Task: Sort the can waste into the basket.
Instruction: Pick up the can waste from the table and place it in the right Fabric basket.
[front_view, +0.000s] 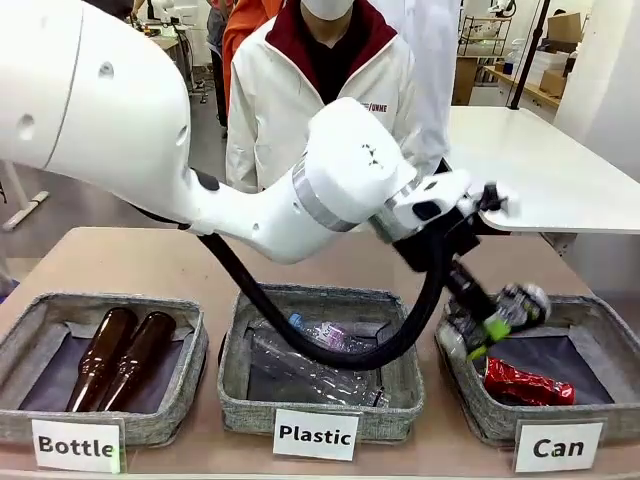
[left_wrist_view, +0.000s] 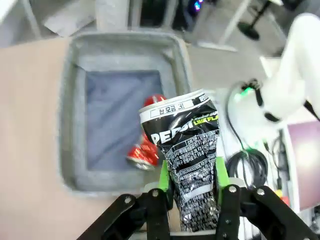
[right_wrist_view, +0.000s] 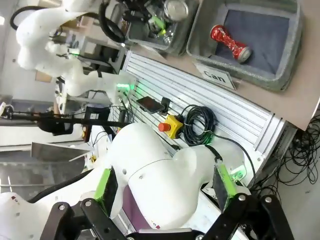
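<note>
Above the left rim of the "Can" basket (front_view: 590, 318), the black Pepsi can (front_view: 520, 305) hangs in the air, pinched across its dented body between the green pads (left_wrist_view: 163, 176) of the left gripper (front_view: 490, 325), whose fingers are closed tight on it. From the left wrist view the can (left_wrist_view: 187, 162) stands silver end up over the basket (left_wrist_view: 70, 150). The red can (front_view: 527, 385) already lies on its side on the basket's dark lining, near the front wall behind the white "Can" label (front_view: 558, 447). To the left sits the "Plastic" basket (front_view: 240, 360) with clear plastic bottles (front_view: 320, 360), and further left the "Bottle" basket (front_view: 25, 335) with two brown glass bottles (front_view: 120, 358). The right gripper (right_wrist_view: 162, 187) is well away from the table, fingers spread wide and holding nothing. A person in a white jacket (front_view: 275, 90) stands at the far side.
</note>
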